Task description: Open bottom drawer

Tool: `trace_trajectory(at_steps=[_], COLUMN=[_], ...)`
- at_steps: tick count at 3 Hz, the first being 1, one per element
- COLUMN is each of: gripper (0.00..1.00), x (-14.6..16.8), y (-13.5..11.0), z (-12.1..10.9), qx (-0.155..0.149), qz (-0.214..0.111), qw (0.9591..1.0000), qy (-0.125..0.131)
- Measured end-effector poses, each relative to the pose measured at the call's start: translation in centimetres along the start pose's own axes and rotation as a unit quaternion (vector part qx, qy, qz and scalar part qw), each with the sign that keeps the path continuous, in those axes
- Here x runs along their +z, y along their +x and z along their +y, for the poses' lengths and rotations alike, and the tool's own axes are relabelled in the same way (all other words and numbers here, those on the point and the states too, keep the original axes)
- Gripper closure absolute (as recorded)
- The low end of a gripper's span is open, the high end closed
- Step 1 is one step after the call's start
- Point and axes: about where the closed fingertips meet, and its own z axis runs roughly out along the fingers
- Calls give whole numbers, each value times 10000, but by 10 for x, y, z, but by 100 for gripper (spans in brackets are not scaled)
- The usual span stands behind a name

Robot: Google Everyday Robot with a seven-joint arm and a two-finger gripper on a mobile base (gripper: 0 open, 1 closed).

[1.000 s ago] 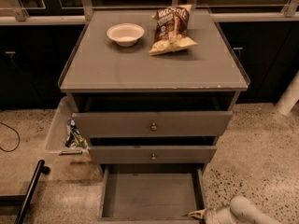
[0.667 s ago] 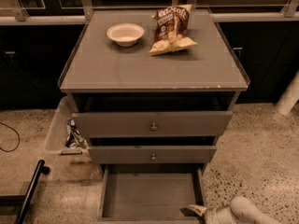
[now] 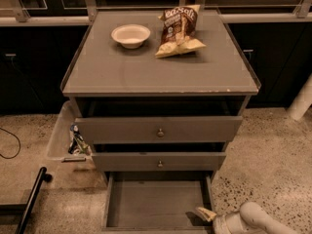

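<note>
The bottom drawer (image 3: 156, 201) of the grey cabinet stands pulled out toward me, showing its plain grey inside. Its front and knob are cut off at the lower edge of the camera view. My gripper (image 3: 205, 214) is low at the drawer's front right corner, with its tip over the drawer's right wall. The pale arm (image 3: 251, 221) runs off to the lower right. The two taller drawer fronts above, the top one (image 3: 158, 129) and the middle one (image 3: 158, 161), each carry a small round knob and sit slightly ajar.
A white bowl (image 3: 130, 35) and a chip bag (image 3: 179, 30) lie on the cabinet top (image 3: 161, 74). A clear plastic bin (image 3: 61, 135) stands left of the cabinet. A black bar (image 3: 31, 199) lies at lower left. A white post (image 3: 302, 101) stands at right.
My gripper has shifted slightly at the drawer's front right corner. The bottom drawer stays pulled out as before.
</note>
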Motion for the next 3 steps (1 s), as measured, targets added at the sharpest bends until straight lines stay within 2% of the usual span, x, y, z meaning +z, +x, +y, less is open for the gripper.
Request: trace_trajectory(at_steps=[2,3], gripper=[0,0], x=[-57,-61], y=[-53,-56], z=[-23,-24], qx=[-661,-699], qz=[76,86], qw=[9976,9974], qy=[169,162])
